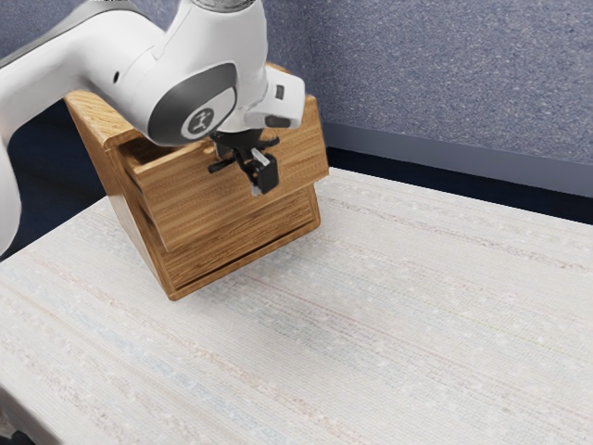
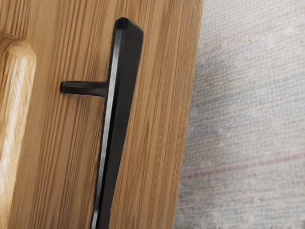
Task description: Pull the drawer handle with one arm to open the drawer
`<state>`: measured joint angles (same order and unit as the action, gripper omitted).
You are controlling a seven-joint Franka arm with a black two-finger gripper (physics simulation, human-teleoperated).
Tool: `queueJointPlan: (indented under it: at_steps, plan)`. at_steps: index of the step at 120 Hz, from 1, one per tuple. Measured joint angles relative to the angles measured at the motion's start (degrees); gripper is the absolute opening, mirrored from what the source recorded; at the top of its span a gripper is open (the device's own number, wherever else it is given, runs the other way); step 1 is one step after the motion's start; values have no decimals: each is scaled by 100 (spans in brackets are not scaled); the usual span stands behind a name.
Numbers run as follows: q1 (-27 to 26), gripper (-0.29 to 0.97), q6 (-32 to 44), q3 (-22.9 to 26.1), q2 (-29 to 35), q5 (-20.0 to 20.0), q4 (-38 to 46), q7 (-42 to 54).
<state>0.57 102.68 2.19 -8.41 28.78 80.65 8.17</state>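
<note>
Where the wooden cabinet (image 1: 97,120) stands on the pale desk (image 1: 417,306) toward the exterior view's upper left, its top drawer (image 1: 199,197) juts partly out (front proud of the panel (image 1: 246,243) below) with the end effector (image 1: 254,169) clamped onto the black handle (image 1: 220,167), whose short post (image 2: 83,88) shows in the wrist view.

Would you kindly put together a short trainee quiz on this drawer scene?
1. True or false: the handle is a black bar.
2. Which front sticks out further? A: the upper drawer. B: the lower drawer.
3. Fill in: the cabinet stands on a pale ___.
Key: 1 true; 2 A; 3 table.
</note>
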Motion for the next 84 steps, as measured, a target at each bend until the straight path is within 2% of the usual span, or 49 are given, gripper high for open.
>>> queueJointPlan:
  at_steps: [9, 29, 62, 84]
  plan:
    - [-105, 71, -6, 3, 130, 5, 181, -75]
    - [-274, 63, -52, 94, 254, 40, 332, -265]
    - [-449, 66, -201, 239, 432, 151, 502, -582]
    - [-391, 66, -348, 626, 631, 257, 673, -824]
